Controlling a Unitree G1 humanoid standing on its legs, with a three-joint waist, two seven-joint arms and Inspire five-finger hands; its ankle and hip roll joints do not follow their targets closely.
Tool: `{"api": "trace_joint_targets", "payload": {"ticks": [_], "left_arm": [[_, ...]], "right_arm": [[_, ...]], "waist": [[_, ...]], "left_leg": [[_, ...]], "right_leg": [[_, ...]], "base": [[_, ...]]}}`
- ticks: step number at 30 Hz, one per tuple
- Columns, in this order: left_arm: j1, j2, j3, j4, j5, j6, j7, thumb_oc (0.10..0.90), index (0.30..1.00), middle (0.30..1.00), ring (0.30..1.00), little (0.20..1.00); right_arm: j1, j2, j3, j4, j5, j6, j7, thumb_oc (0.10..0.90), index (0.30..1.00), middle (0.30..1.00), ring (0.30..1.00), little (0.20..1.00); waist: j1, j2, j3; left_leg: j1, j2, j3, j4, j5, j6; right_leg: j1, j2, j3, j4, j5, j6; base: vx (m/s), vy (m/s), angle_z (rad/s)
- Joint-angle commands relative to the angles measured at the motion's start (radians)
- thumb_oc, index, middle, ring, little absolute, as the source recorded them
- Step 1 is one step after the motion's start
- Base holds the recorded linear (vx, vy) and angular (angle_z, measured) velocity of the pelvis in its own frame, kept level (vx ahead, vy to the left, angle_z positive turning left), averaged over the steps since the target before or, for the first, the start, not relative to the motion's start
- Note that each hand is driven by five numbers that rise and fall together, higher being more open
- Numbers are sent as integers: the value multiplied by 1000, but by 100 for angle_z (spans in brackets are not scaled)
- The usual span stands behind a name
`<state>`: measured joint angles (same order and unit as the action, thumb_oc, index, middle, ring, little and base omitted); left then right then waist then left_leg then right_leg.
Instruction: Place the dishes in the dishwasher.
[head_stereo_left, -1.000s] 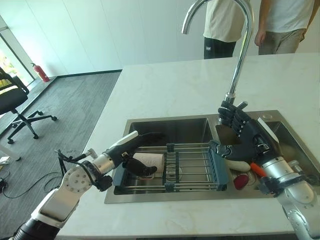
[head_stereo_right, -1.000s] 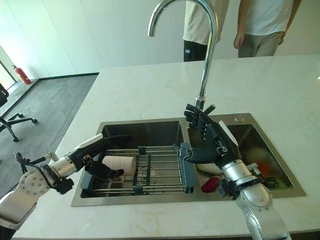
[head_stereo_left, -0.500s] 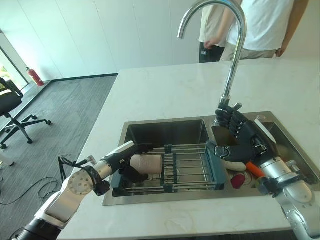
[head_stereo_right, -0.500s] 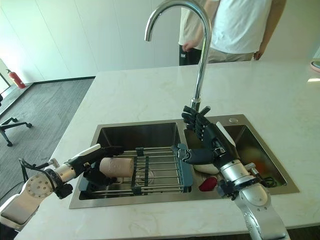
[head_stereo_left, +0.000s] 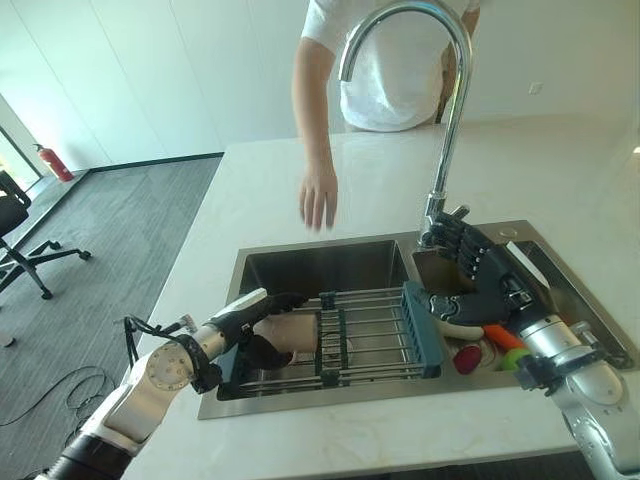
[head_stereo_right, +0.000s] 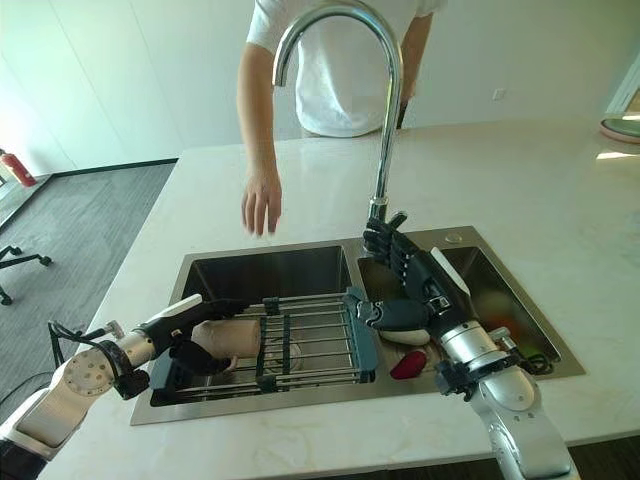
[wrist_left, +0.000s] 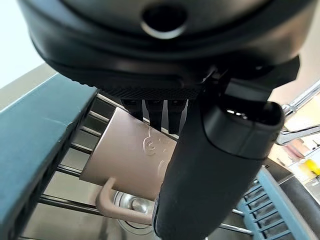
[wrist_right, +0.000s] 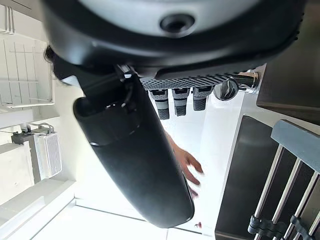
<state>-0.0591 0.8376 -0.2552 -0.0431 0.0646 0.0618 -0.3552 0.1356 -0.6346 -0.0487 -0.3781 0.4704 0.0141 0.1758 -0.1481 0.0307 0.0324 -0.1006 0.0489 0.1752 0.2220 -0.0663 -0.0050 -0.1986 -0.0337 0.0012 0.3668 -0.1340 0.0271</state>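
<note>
A beige mug (head_stereo_left: 292, 331) lies on its side on the metal drain rack (head_stereo_left: 372, 335) that spans the left sink basin. My left hand (head_stereo_left: 252, 318) is open around it: fingers reach over the top and the thumb is below, but it is not yet shut on the mug. The left wrist view has the mug (wrist_left: 135, 155) with its handle hanging down between the rack bars, beside my thumb (wrist_left: 215, 165). My right hand (head_stereo_left: 482, 282) hovers open over the right basin by the tap's base, fingers straight and spread. Under it lies a white dish (head_stereo_left: 462, 331).
A tall curved tap (head_stereo_left: 446, 150) rises between the basins. Red, orange and green items (head_stereo_left: 497, 347) lie in the right basin. A person stands across the counter with one hand (head_stereo_left: 318, 196) hanging over the marble top (head_stereo_left: 260, 210), just behind the sink.
The camera has shifted. A person has stepped up to the far side of the counter and lowered a hand over it. My right hand keeps its place and my left has come down; the mug stays on the rack.
</note>
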Motion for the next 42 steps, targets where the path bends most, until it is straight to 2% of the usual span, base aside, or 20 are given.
{"api": "trace_joint_targets", "payload": {"ticks": [1, 9, 10, 11, 12, 16, 17, 18, 28, 42], "left_arm": [[-114, -29, 8, 4, 48, -49, 49, 800, 900, 900, 900, 900], [-131, -32, -56, 67, 157, 7, 11, 800, 900, 900, 900, 900], [-133, -32, -63, 71, 166, 9, 9, 676, 714, 714, 714, 714], [-132, -32, -68, 74, 178, 6, 14, 406, 309, 309, 309, 309], [-131, -31, -72, 81, 188, 0, 18, 400, 300, 300, 300, 300], [-127, -35, -62, 84, 166, -13, 46, 400, 300, 300, 300, 300], [-126, -37, -59, 83, 152, -14, 52, 478, 418, 418, 418, 418], [-126, -44, -52, 79, 130, -14, 60, 800, 900, 900, 900, 900], [-106, -37, 47, 17, 65, -38, 89, 800, 900, 900, 900, 900], [13, 11, 297, -106, 20, -52, 131, 800, 900, 900, 900, 900]], "right_arm": [[-119, 6, -45, -62, -14, -87, 6, 800, 900, 900, 900, 900], [-132, 2, -44, -53, -15, -80, 28, 800, 900, 900, 900, 900], [-133, 1, -44, -51, -13, -81, 30, 800, 900, 900, 900, 900], [-134, 0, -43, -50, -13, -81, 30, 800, 900, 900, 900, 900], [-133, -1, -43, -51, -15, -81, 30, 800, 900, 900, 900, 900], [-129, -1, -46, -52, -26, -74, 40, 800, 900, 900, 900, 900], [-129, -1, -46, -52, -29, -74, 40, 800, 900, 900, 900, 900], [-129, 1, -46, -51, -33, -75, 41, 800, 900, 900, 900, 900], [-123, -5, -56, -56, -47, -63, 37, 800, 900, 900, 900, 900], [-99, 6, -117, -87, -67, -18, 53, 800, 900, 900, 900, 900]], "waist": [[-14, 3, -33], [-23, 1, -34], [-24, 1, -34], [-24, 0, -34], [-25, 0, -34], [-24, -4, -31], [-23, -4, -31], [-21, -5, -31], [-1, -9, -27], [35, -11, -28]], "left_leg": [[13, 45, 13, 78, -121, -19], [15, 47, 18, 78, -124, -16], [15, 47, 18, 78, -124, -16], [16, 47, 19, 78, -124, -15], [16, 47, 20, 78, -124, -15], [19, 48, 24, 78, -124, -15], [19, 48, 23, 78, -124, -15], [19, 47, 22, 78, -125, -14], [19, 42, 10, 78, -124, -16], [8, 30, -17, 78, -121, -21]], "right_leg": [[70, -26, -44, -67, 10, 83], [68, -22, -37, -67, 9, 84], [69, -21, -37, -67, 9, 84], [69, -21, -37, -67, 8, 84], [69, -21, -37, -67, 9, 85], [71, -21, -36, -67, 10, 84], [71, -21, -36, -67, 10, 84], [72, -22, -38, -67, 10, 84], [80, -29, -54, -67, 7, 81], [83, -38, -78, -67, -2, 79]], "base": [[3, 1, -10], [2, 2, -4], [0, 0, 0], [0, 0, 0], [0, 0, 0], [2, 6, -2], [-6, 13, -3], [0, 0, 0], [0, 0, 0], [5, 1, 1]]}}
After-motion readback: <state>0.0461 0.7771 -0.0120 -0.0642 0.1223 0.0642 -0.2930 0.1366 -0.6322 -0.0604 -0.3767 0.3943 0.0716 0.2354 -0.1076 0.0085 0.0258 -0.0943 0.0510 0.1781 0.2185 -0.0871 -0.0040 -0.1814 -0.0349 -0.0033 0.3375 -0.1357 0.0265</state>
